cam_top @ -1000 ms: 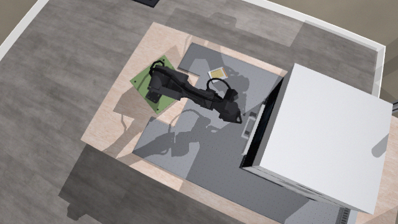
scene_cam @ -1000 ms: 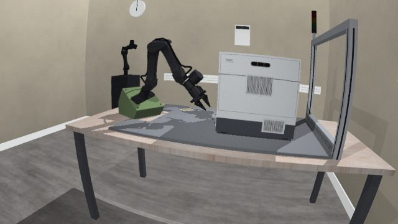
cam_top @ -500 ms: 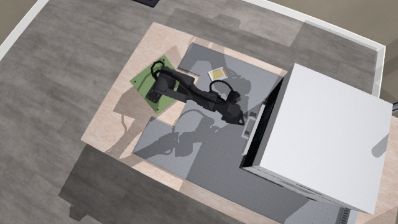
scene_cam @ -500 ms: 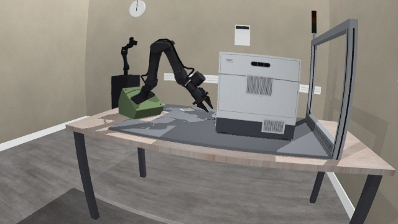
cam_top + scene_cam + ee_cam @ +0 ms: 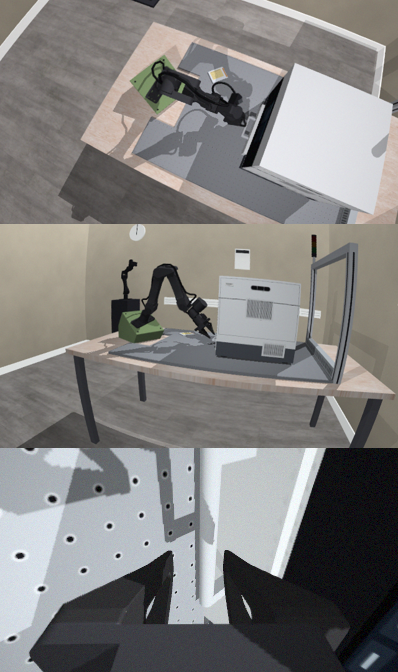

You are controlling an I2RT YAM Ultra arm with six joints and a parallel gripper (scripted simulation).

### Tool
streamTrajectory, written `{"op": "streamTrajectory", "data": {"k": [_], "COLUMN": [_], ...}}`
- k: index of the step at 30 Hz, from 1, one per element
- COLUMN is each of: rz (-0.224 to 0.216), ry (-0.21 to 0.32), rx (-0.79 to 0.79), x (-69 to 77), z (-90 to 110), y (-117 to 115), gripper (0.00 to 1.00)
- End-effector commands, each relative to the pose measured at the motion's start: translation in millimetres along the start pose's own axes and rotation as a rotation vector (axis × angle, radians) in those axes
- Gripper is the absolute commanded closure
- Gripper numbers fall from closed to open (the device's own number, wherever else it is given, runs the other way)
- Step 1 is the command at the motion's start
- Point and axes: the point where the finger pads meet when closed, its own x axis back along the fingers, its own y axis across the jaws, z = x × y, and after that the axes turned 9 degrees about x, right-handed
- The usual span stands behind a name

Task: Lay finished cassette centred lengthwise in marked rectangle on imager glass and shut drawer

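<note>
The finished cassette (image 5: 217, 74) (image 5: 186, 333), a small white card with a yellow window, lies flat on the grey perforated mat (image 5: 202, 165) behind my arm. The gel imager (image 5: 323, 137) (image 5: 258, 317) is a large white box on the right. Its drawer front (image 5: 252, 134) shows as a pale strip along its dark left face, pulled out only slightly. My gripper (image 5: 246, 122) (image 5: 211, 333) (image 5: 198, 559) is low at that front, partly open. Its fingers straddle the white handle bar (image 5: 205, 523) with a gap on each side. The glass and corner marks are hidden.
The arm's green base (image 5: 141, 82) (image 5: 137, 328) stands at the left of the table. A grey upright frame (image 5: 342, 317) stands along the table's right edge behind the imager. The wooden table edge (image 5: 217, 378) runs close to the mat.
</note>
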Motion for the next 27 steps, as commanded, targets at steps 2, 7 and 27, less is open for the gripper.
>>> {"op": "streamTrajectory", "data": {"k": [2,7,27], "rz": [0.039,0.040,0.047], "ry": [-0.007,-0.008,-0.009], "rx": [-0.006,-0.006,-0.007], "x": [-8.4,-15.0,-23.6], "z": [1.2,0.4,1.7], "y": [-16.3,-16.6,-21.3], "gripper": [0.65,0.65,0.65]}}
